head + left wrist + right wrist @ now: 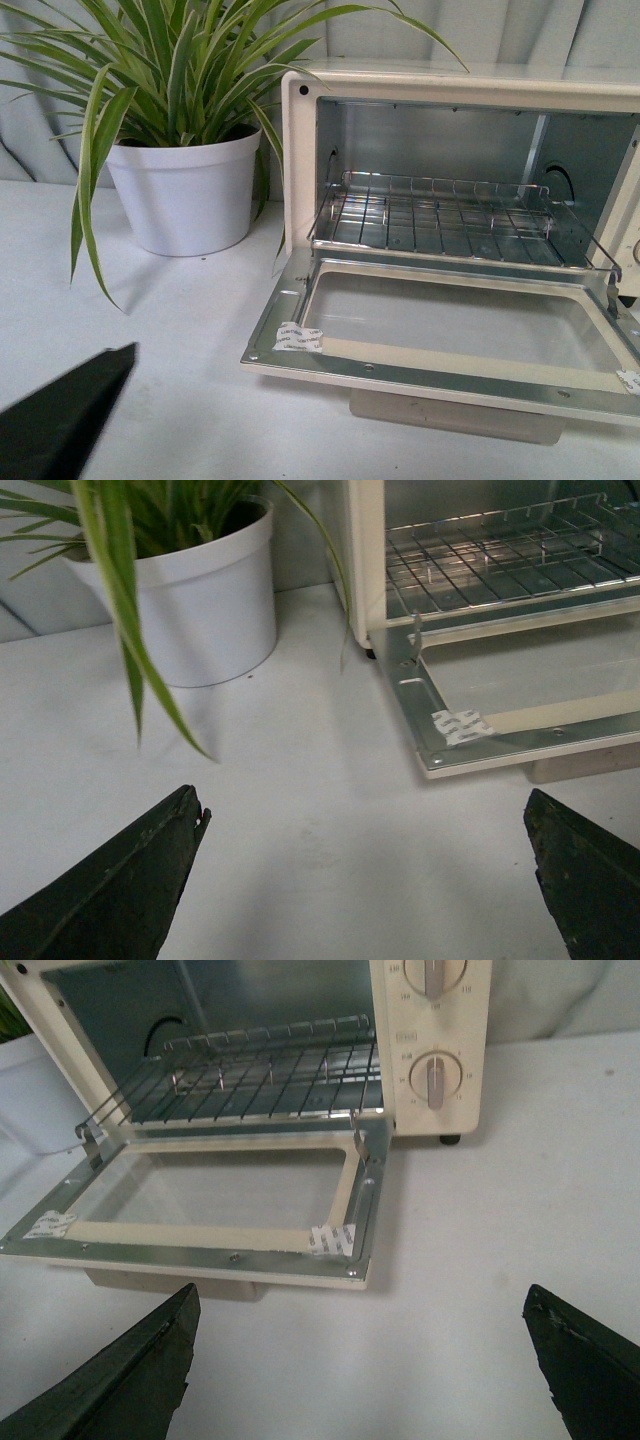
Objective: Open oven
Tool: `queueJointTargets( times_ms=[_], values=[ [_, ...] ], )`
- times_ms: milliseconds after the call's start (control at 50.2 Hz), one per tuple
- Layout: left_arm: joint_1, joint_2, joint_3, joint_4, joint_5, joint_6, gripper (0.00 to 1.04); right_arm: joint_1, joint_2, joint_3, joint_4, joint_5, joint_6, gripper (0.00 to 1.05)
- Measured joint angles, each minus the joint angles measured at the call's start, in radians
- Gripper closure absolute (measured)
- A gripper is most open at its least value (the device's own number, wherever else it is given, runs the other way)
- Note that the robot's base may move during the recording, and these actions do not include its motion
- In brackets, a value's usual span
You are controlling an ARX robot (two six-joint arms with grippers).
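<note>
The cream-white oven [300, 110] stands at the right of the table with its glass door [450, 325] folded down flat toward me. The wire rack [440, 215] sits pulled partly out of the metal interior. The bar handle [455, 415] shows under the door's front edge. The oven also shows in the left wrist view [365, 560] and in the right wrist view [430, 1050], with two knobs [430, 1078]. My left gripper [365, 820] is open and empty over the table, short of the door. My right gripper [360, 1305] is open and empty in front of the door's corner.
A white pot [185, 195] with a long-leaved green plant [150, 70] stands left of the oven, its leaves hanging over the table. A dark finger [60, 415] of my left gripper shows at the lower left. White table surface [150, 330] lies before the oven.
</note>
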Motion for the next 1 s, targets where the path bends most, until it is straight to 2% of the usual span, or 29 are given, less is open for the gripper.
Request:
queueJointTargets(
  times_ms=[259,458,498,558,637,677,777,857,916,936,996],
  values=[
    [0.075,-0.375,-0.089,-0.251,-0.056,-0.047,0.07,0.018,-0.124,-0.105,0.066,0.046,-0.006,0.09],
    [0.082,-0.415,-0.093,-0.262,-0.059,-0.070,0.07,0.020,-0.132,-0.109,0.072,0.056,-0.002,0.10],
    [0.089,-0.427,-0.110,-0.215,-0.108,-0.089,0.16,0.013,-0.145,-0.121,0.122,0.104,-0.039,0.17],
    [0.119,-0.460,-0.121,-0.227,-0.098,-0.100,0.25,0.007,-0.154,-0.121,0.148,0.134,-0.087,0.28],
    [0.149,-0.566,-0.128,-0.343,-0.089,-0.108,0.38,0.004,-0.156,-0.121,0.151,0.136,-0.116,0.40],
    [0.190,-0.649,-0.134,-0.402,-0.026,-0.110,0.48,0.004,-0.156,-0.121,0.151,0.136,-0.128,0.49],
    [0.301,-0.735,-0.163,-0.443,0.071,-0.118,0.72,0.004,-0.156,-0.121,0.152,0.135,-0.142,0.72],
    [0.348,-0.755,-0.163,-0.457,0.122,-0.120,0.84,0.004,-0.156,-0.121,0.152,0.135,-0.144,0.87],
    [0.395,-0.770,-0.163,-0.472,0.166,-0.121,0.99,0.004,-0.156,-0.121,0.152,0.135,-0.146,1.01],
    [0.412,-0.775,-0.163,-0.475,0.180,-0.124,1.01,0.004,-0.156,-0.121,0.152,0.135,-0.150,1.04],
    [0.451,-0.784,-0.163,-0.484,0.217,-0.124,1.01,0.004,-0.156,-0.121,0.152,0.135,-0.150,1.04]
  ],
)
